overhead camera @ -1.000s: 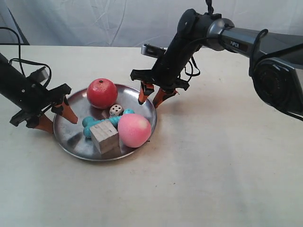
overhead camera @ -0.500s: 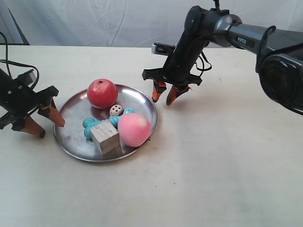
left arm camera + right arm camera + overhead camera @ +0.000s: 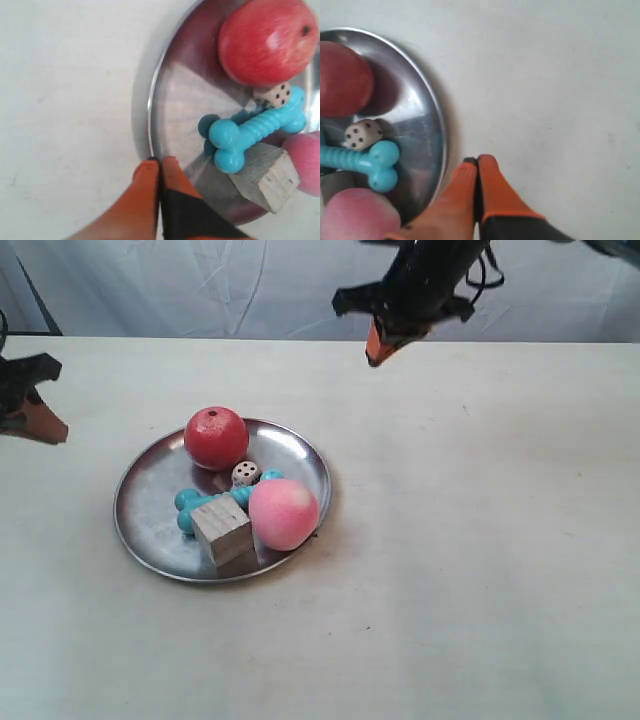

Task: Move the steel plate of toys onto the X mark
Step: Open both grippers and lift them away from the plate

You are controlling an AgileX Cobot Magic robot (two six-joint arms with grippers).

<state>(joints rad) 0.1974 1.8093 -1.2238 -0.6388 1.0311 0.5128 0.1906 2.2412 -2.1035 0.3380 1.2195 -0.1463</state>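
Both the left end effector (image 3: 160, 162) and the right end effector (image 3: 478, 161) are clenched on nothing and hang clear of the steel plate (image 3: 150, 515). It sits on the tabletop (image 3: 480, 540) — holding the red ball (image 3: 215, 437), pink ball (image 3: 283, 513), teal bone (image 3: 188, 504), wooden cube (image 3: 221, 528) and die (image 3: 244, 473) — well apart from both arms.

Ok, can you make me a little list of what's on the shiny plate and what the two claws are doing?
Plate: steel plate, flat on the table
On it: red ball, pink ball, teal bone, wooden cube, white die
Left claw: shut, empty, off the plate
Right claw: shut, empty, off the plate
X mark: cannot make it out
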